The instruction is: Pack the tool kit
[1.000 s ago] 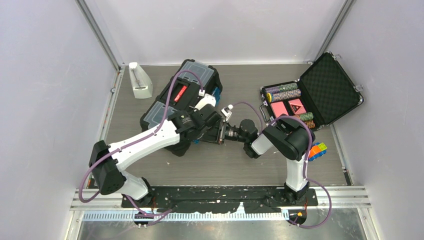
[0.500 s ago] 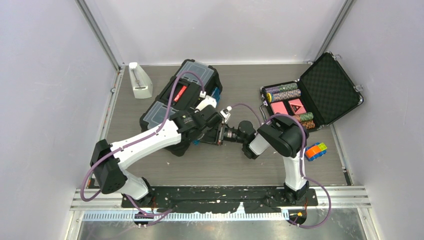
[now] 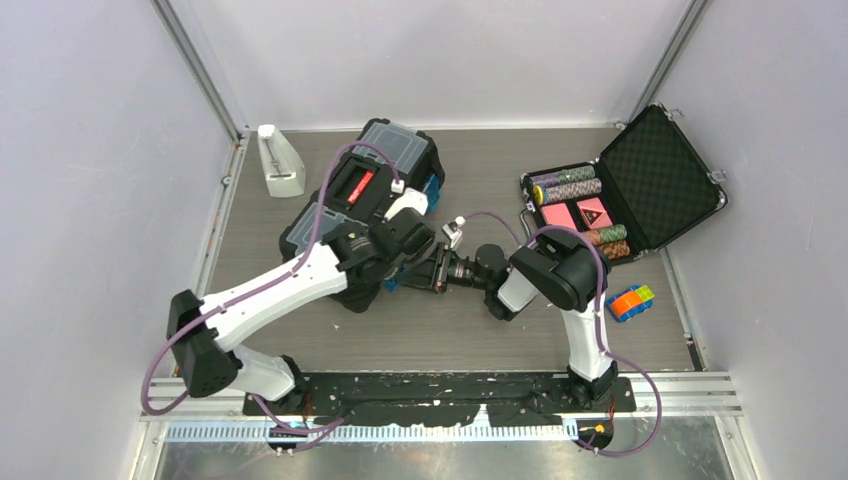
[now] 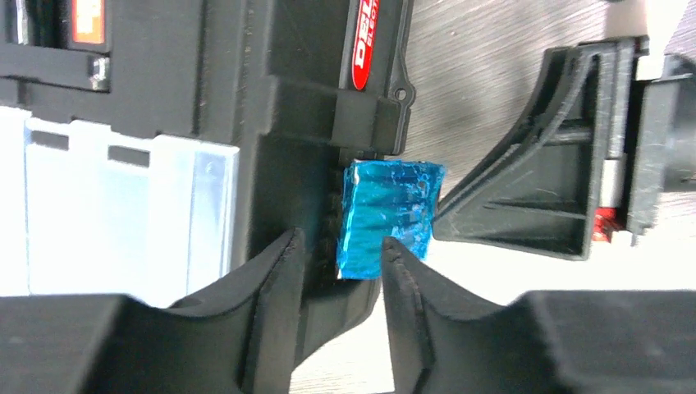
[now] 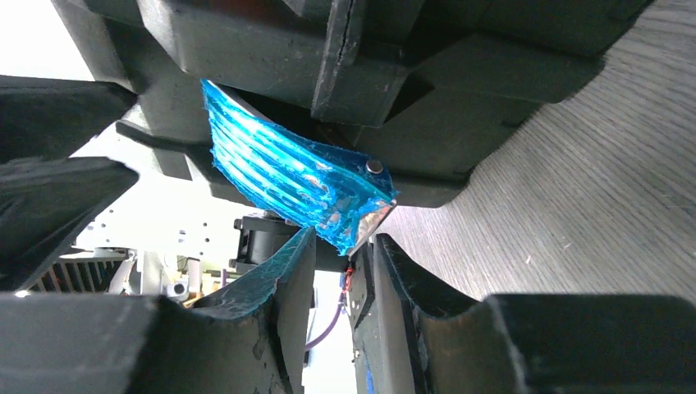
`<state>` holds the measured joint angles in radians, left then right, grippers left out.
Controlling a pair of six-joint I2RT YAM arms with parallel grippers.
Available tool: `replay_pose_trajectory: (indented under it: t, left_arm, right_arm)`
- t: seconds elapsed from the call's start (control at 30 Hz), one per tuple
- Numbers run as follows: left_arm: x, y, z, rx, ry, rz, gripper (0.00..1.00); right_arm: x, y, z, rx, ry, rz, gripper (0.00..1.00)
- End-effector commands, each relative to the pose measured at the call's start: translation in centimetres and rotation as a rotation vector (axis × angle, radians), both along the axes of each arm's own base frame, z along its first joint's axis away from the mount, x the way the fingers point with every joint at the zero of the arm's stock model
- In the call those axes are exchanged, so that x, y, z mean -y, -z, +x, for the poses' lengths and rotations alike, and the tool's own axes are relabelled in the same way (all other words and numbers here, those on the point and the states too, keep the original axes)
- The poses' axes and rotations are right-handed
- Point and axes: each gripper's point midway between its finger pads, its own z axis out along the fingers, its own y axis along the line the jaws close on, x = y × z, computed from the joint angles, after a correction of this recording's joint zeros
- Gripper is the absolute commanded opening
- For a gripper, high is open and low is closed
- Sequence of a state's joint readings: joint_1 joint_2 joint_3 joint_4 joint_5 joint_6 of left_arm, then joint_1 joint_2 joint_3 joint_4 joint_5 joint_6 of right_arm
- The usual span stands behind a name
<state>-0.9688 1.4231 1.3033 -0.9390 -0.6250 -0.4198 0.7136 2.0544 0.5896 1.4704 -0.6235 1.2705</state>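
1. One white upright wedge-shaped object (image 3: 280, 160) stands at the far left of the table (image 3: 470, 335), apart from everything else.

2. One black toolbox (image 3: 415, 160) lies at an angle left of centre, lid shut. The lid carries two clear compartments (image 3: 398, 137), one at each end, and one red-labelled handle (image 3: 358, 186) between them. Two blue latches show on its front side: the far latch (image 3: 432, 189) is free, and the near latch (image 4: 386, 215) is where both grippers meet.

3. Left gripper (image 4: 341, 246): one, at the near latch. Jaws spread, with the latch's lower end between the two fingertips. A dark gap separates one fingertip (image 4: 283, 263) from the latch.

4. Right gripper (image 5: 345, 246): one, facing the left gripper from the other side of the same latch. Jaws narrowly parted, with the latch's corner at the mouth of the gap. Whether they pinch it cannot be told.

5. One smaller black case (image 3: 655, 175) lies open at the right, its foam-lined lid raised. It holds four rows of chips (image 3: 568, 183) and two red packs (image 3: 575, 213).

6. One multi-coloured block toy rests near the right edge, just in front of the case.
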Motion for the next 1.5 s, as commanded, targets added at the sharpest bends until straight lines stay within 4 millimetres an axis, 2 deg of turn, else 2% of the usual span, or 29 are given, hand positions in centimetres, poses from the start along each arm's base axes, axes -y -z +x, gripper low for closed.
replay_pose_trajectory:
  t: [0.0,0.13,0.23,0.4,0.5,0.53,0.57,0.6,0.63,0.7,0.77,0.93,1.07,1.17,1.27,1.47]
  left_arm:
    - [0.5,-5.7,-0.4,0.101,0.019,-0.195,0.46]
    - [-1.3,-8.4,-0.3,0.152,0.014,-0.264,0.62]
    - [-4.0,-9.1,0.7,0.175,-0.03,-0.294,0.73]
    - [-8.7,-9.2,2.6,0.182,-0.119,-0.323,0.85]
    - [-11.2,-9.3,4.0,0.184,-0.164,-0.339,0.9]
    - [-12.0,-9.2,4.3,0.177,-0.177,-0.343,0.9]
    - [-12.7,-9.1,4.8,0.172,-0.19,-0.346,0.91]
    - [-13.3,-8.9,5.2,0.17,-0.202,-0.353,0.92]
    - [-13.7,-8.7,5.7,0.167,-0.207,-0.364,0.93]
    - [-14.4,-7.9,6.8,0.144,-0.217,-0.384,0.93]
    - [-14.9,-7.2,7.7,0.112,-0.223,-0.402,0.94]
    - [-14.4,-5.3,9.1,0.043,-0.205,-0.446,0.95]
    - [-14.1,-3.2,9.1,-0.015,-0.205,-0.454,0.96]
    - [-13.7,-0.9,8.4,-0.079,-0.216,-0.473,0.95]
    - [-13.1,1.2,7.2,-0.164,-0.23,-0.501,0.94]
    - [-11.3,4.5,4.6,-0.284,-0.239,-0.6,0.92]
  right_arm:
    - [0.3,-2.0,0.4,0.096,0.03,0.072,0.39]
    - [0.3,-2.2,0.4,0.097,0.032,0.07,0.4]
    - [0.4,-2.4,0.4,0.1,0.034,0.066,0.4]
    - [1.0,-3.1,0.2,0.115,0.049,0.053,0.41]
    - [1.5,-2.7,0.1,0.135,0.055,-0.007,0.43]
    - [1.7,-3.4,0.0,0.154,0.056,-0.006,0.44]
    - [1.9,-2.9,0.0,0.154,0.058,-0.036,0.44]
    - [2.0,-3.7,-0.1,0.173,0.061,-0.033,0.45]
    - [2.1,-3.3,-0.1,0.167,0.06,-0.061,0.45]
    - [2.0,-3.6,-0.2,0.173,0.054,-0.076,0.45]
    - [1.9,-4.0,-0.1,0.178,0.053,-0.083,0.45]
    - [0.6,-4.9,0.1,0.194,0.029,-0.075,0.43]
    - [-0.8,-5.5,0.5,0.196,0.01,-0.055,0.42]
    - [-1.7,-5.4,0.8,0.193,-0.001,-0.057,0.41]
    - [-2.6,-4.4,0.9,0.168,-0.011,-0.072,0.41]
    - [-2.5,0.4,0.7,0.026,0.037,-0.162,0.42]
